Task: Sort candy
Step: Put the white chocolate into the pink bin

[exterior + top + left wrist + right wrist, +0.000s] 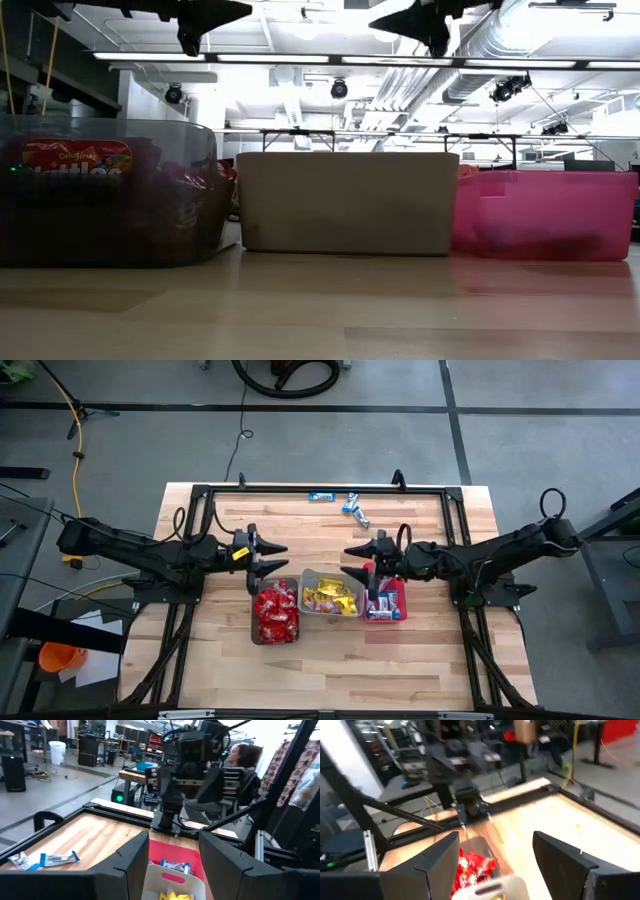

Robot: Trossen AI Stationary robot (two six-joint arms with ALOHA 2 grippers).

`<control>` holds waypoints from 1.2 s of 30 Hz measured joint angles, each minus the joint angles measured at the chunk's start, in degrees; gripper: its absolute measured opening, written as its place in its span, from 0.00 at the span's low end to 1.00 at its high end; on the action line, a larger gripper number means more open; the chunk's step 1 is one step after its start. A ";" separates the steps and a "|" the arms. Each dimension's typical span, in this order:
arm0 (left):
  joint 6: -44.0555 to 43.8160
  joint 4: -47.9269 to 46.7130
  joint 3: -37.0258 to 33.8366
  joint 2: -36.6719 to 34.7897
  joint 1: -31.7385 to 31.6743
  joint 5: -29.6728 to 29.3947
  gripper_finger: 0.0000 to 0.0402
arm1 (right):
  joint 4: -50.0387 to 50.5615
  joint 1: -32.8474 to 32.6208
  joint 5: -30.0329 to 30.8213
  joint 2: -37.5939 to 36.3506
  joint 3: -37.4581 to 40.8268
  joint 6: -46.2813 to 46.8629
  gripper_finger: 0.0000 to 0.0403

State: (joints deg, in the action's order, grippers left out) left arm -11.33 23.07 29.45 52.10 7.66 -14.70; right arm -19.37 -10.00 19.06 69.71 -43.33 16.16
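Both grippers hover open and empty above three bins set in a row. My left gripper (283,558) (172,845) points toward the table's right; my right gripper (347,560) (495,845) faces it. The brown bin (276,613) holds red packets (472,867). The grey bin (331,595) holds yellow packets. The pink bin (385,600) holds blue-and-white bars (175,866). A few loose bars lie on the table near its far edge, one (321,496) alone and others (355,508) (45,860) close together.
A black frame rail (320,487) runs round the wooden table top. In the low view the three bins (345,200) stand side by side, with both grippers high above them. A person (240,757) sits beyond the table's right side.
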 joint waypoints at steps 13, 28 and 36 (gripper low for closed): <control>0.98 -0.24 0.00 0.00 -0.20 0.14 0.40 | 43.09 18.44 5.63 4.49 -11.87 22.37 0.62; -2.10 -0.50 -0.02 0.00 -0.17 -5.74 0.40 | 47.80 43.47 -19.37 31.82 -20.00 -0.97 0.62; -2.05 -0.55 -0.02 0.00 -0.20 -7.63 0.40 | 45.74 42.98 -14.04 38.65 -20.62 -1.30 0.61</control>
State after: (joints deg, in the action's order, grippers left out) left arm -13.39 22.52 29.43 52.10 7.46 -22.33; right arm 26.37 32.98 5.02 108.37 -63.95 14.86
